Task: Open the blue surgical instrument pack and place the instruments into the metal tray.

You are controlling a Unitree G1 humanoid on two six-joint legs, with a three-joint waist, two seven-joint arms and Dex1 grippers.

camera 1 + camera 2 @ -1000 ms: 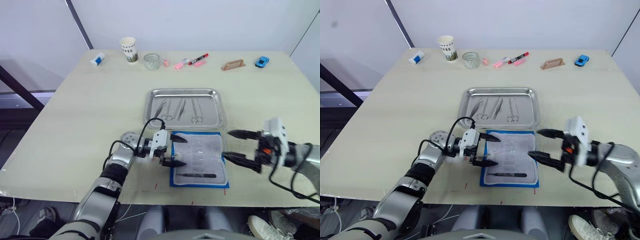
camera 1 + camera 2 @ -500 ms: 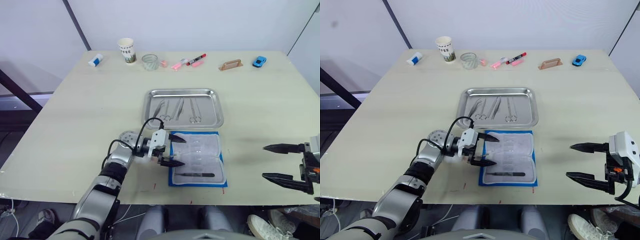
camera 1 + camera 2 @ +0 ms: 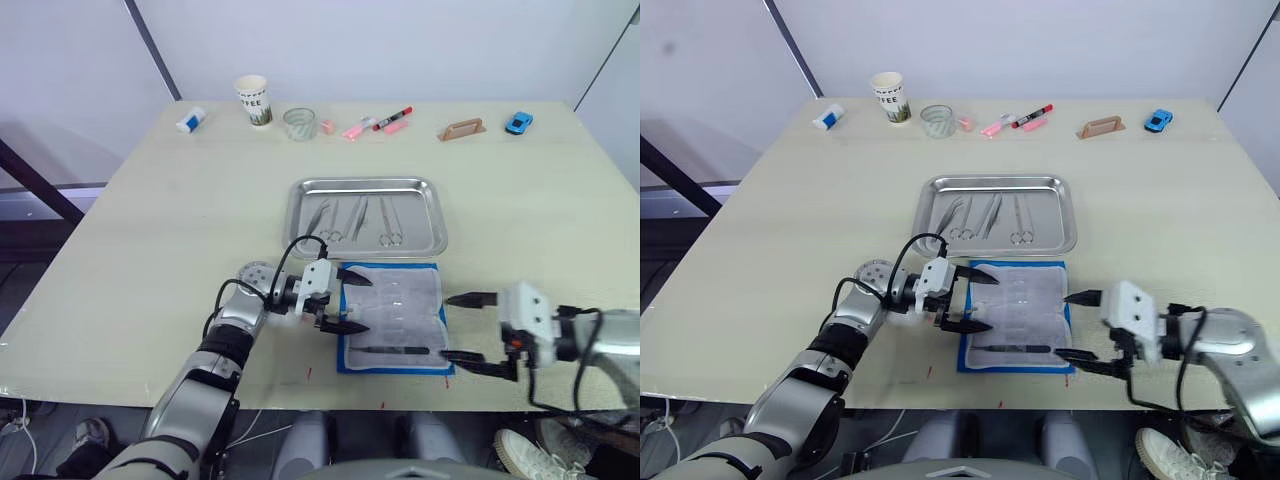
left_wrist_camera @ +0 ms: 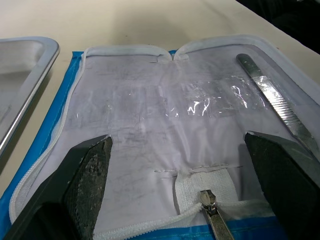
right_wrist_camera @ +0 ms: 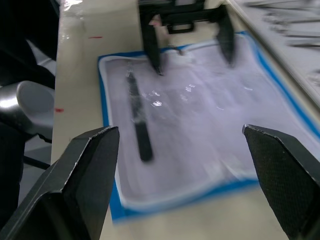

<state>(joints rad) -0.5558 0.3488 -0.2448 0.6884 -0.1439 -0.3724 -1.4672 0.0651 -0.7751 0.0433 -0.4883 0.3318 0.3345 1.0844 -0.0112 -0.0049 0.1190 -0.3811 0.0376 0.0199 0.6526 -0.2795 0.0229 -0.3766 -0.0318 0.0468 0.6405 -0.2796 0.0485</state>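
The blue surgical instrument pack [image 3: 396, 316] lies unzipped and flat near the table's front edge, pale lining up. One slim dark-handled instrument [image 3: 394, 350] lies across its near part, and its silvery blade [image 4: 278, 104] is visible in the left wrist view. Just beyond the pack, the metal tray [image 3: 436, 216] holds several silvery instruments [image 3: 358, 217]. My left gripper [image 3: 348, 302] is open at the pack's left edge, its fingers spanning the lining. My right gripper [image 3: 448, 326] is open at the pack's right edge, nothing between its fingers.
Along the far table edge stand a paper cup [image 3: 256, 99], a glass [image 3: 302, 123], pink and red markers [image 3: 380, 122], a wooden block [image 3: 465, 129], a blue toy car [image 3: 519, 123] and a small bottle [image 3: 192, 120]. The table's front edge runs just below the pack.
My right gripper, which had swung out to the far right, has come back in to the pack's right edge, still open. The left gripper and the pack have stayed put.
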